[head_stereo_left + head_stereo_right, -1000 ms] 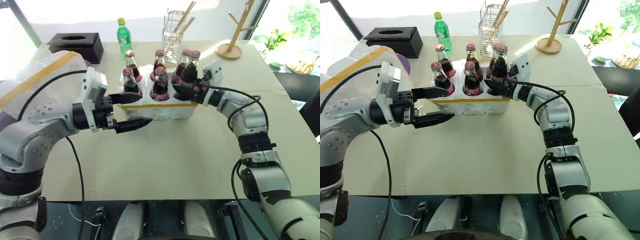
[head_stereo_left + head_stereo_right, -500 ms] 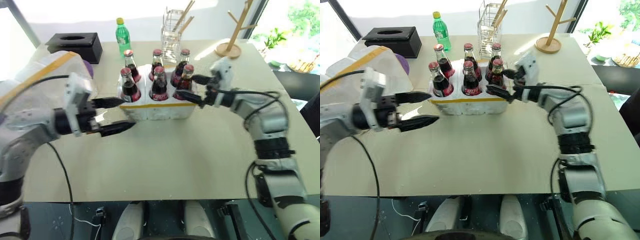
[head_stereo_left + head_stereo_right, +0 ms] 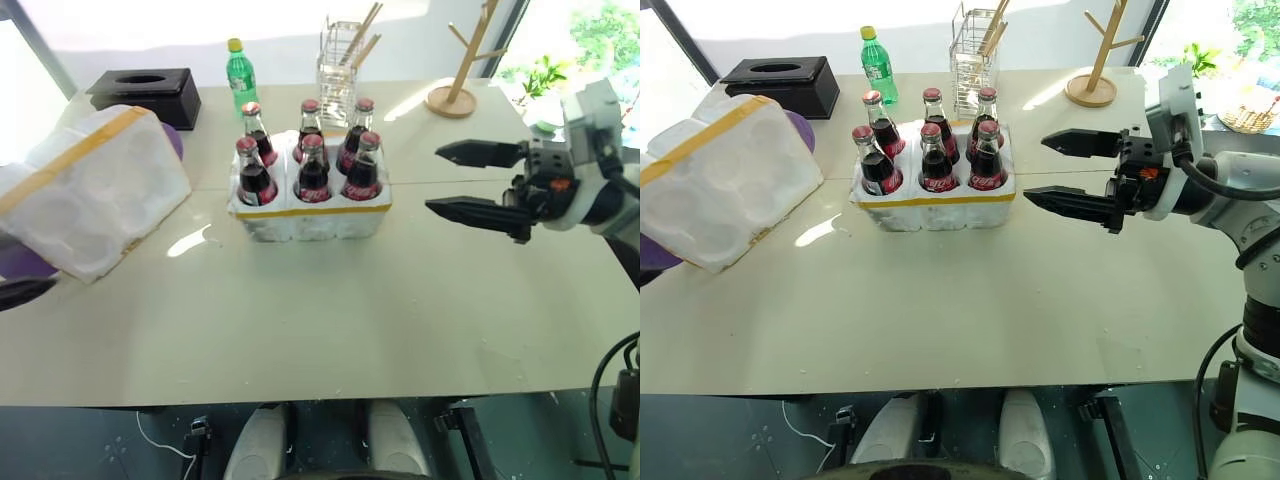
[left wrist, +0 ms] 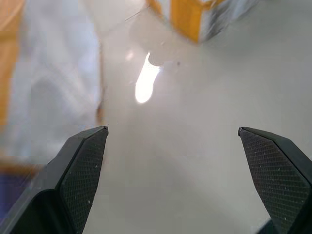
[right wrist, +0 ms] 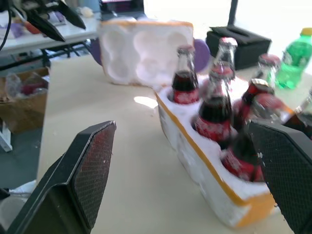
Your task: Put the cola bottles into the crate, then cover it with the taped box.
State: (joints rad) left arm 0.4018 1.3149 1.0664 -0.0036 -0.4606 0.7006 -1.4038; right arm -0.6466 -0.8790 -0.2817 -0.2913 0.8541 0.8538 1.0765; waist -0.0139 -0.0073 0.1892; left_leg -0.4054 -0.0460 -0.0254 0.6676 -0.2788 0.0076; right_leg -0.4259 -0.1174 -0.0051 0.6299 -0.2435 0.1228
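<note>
Six cola bottles (image 3: 925,150) with red labels, white script too small to read, stand in the crate (image 3: 932,203) at table centre. The taped box (image 3: 720,180) lies tilted at the left, partly cut off. The right gripper (image 3: 1060,170) is wide apart and empty, right of the crate. The left gripper (image 4: 170,180) is also spread wide, holding nothing.

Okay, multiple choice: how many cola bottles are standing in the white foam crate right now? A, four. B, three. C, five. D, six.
D: the crate holds two rows of three cola bottles, so all six wells are filled, and the right gripper is open and empty, off to the side.
</note>
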